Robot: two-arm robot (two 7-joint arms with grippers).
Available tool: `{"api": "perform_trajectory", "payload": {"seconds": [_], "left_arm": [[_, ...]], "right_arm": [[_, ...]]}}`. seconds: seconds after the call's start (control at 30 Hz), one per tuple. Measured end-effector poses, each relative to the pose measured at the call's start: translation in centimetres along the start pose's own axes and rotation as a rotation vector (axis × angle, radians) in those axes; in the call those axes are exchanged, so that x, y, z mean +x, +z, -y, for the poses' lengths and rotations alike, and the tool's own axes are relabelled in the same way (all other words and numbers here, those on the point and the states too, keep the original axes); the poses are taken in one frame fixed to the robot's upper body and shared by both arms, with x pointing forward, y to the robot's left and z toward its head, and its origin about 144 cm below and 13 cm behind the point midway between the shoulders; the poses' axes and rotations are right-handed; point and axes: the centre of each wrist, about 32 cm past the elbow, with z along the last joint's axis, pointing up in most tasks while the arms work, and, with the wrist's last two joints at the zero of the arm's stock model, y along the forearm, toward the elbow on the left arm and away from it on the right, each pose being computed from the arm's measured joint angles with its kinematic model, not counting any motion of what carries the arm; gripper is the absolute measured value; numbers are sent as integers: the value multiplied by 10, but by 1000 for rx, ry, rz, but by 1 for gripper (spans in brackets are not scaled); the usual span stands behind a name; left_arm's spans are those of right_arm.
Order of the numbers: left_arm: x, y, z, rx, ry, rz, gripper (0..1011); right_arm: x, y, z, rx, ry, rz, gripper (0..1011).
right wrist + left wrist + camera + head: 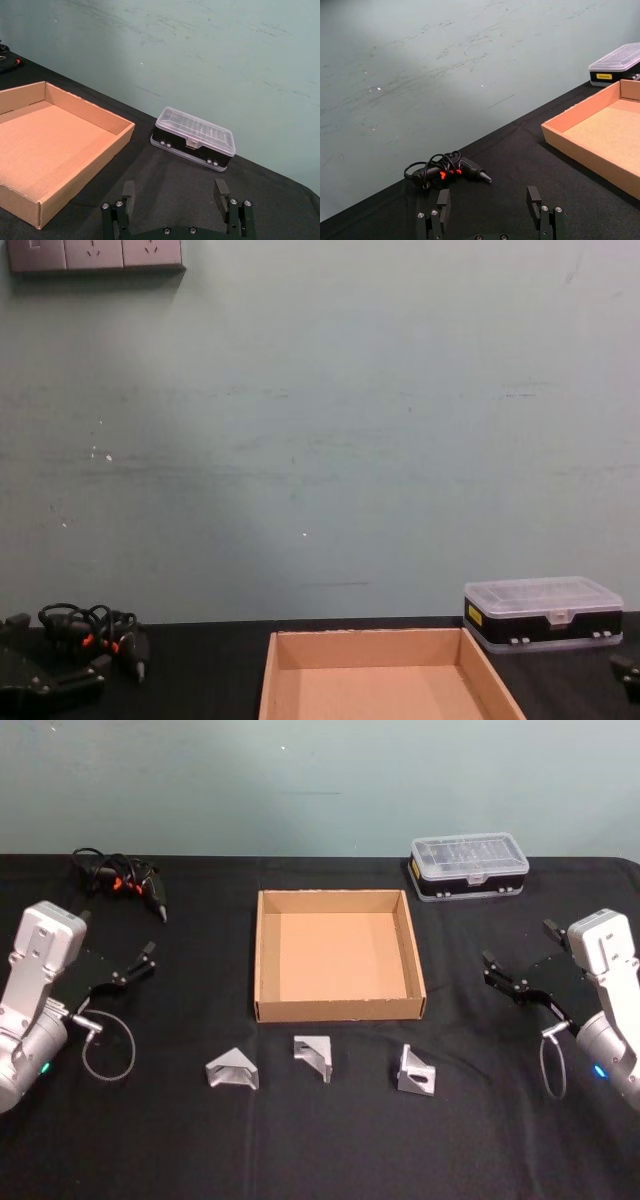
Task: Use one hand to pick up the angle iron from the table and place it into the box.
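Three grey metal angle irons lie on the black table [150, 1140] in a row in front of the box: one on the left [232, 1070], one in the middle [313, 1056], one on the right [416, 1071]. The tan cardboard box [267, 955] sits at the table's centre with nothing inside; it also shows in the chest view [365, 636]. My left gripper [117, 935] hovers open at the table's left side, well away from the irons. My right gripper [520, 946] hovers open at the right side. Nothing is between either pair of fingers [442, 200] [221, 189].
A clear-lidded plastic case [469, 866] stands at the back right, beyond the box. A bundle of black cables with red-orange marks [120, 878] lies at the back left. A pale green wall rises behind the table's far edge.
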Motion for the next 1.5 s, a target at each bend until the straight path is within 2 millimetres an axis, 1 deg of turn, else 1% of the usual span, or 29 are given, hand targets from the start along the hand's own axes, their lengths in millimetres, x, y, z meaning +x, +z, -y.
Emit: {"api": "perform_trajectory", "payload": {"seconds": [1.17,1.4,1.5], "left_arm": [[0,0,0,0,0,0,1000],[0,0,0,0,0,0,1000],[0,0,0,0,0,0,1000]], "right_arm": [[1,0,1,0,-5,-8,1003],[6,6,7,7,-2,-11,1003],[11,13,13,14,10,-9,1003]]}}
